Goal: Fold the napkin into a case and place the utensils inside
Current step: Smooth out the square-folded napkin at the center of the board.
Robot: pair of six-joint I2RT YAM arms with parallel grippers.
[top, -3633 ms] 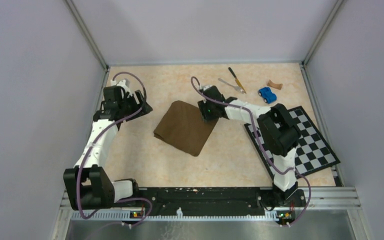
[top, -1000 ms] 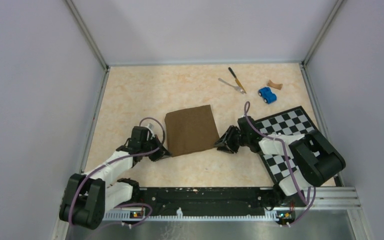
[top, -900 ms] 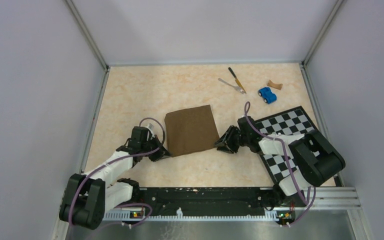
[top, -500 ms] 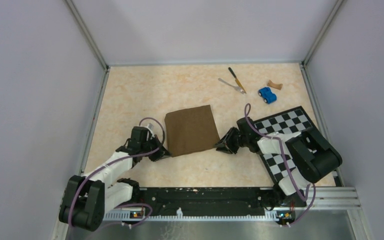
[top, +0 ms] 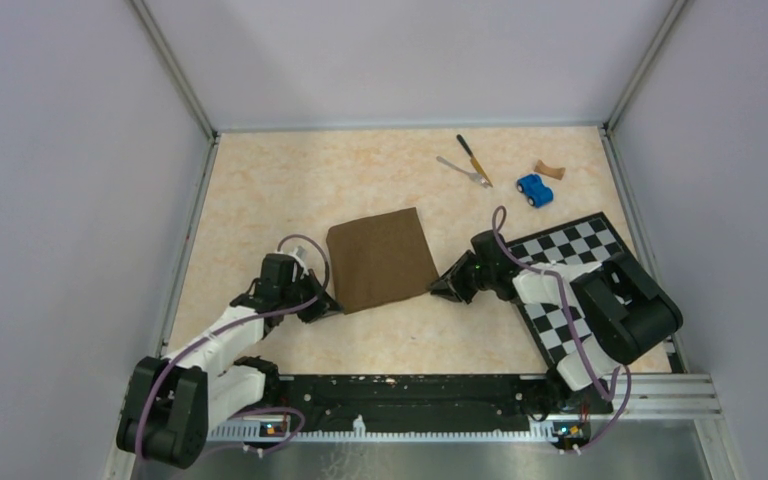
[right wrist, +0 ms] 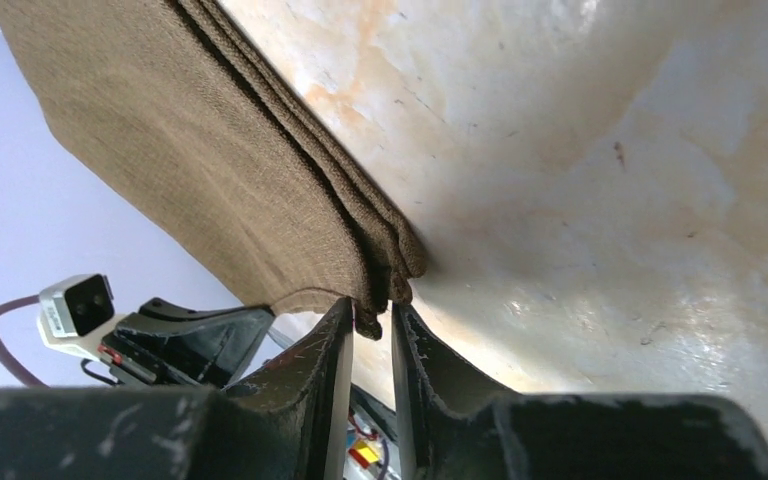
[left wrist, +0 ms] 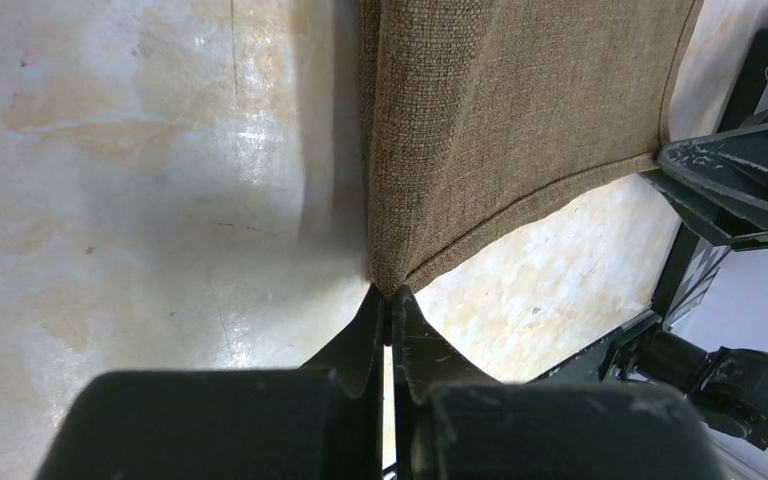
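Note:
The dark brown napkin (top: pixel 380 258) lies folded in several layers mid-table, a rough rectangle. My left gripper (top: pixel 326 305) is at its near left corner and, in the left wrist view, the left gripper (left wrist: pixel 390 298) is shut on the tip of the napkin (left wrist: pixel 510 100). My right gripper (top: pixel 439 290) is at the near right corner. In the right wrist view the right gripper (right wrist: pixel 368 318) has narrow jaws around the layered corner of the napkin (right wrist: pixel 210 150), with a slim gap still showing. The knife (top: pixel 473 158) and the fork (top: pixel 463 171) lie together at the far right.
A blue toy car (top: pixel 534 189) and a small tan piece (top: pixel 549 170) sit to the right of the utensils. A black-and-white checkered board (top: pixel 610 250) lies under the right arm. Grey walls enclose the table on three sides.
The right gripper's jaws have narrowed around the napkin's near right corner and edged slightly back. The napkin's left side has shifted a little to the left. The left gripper keeps its hold.

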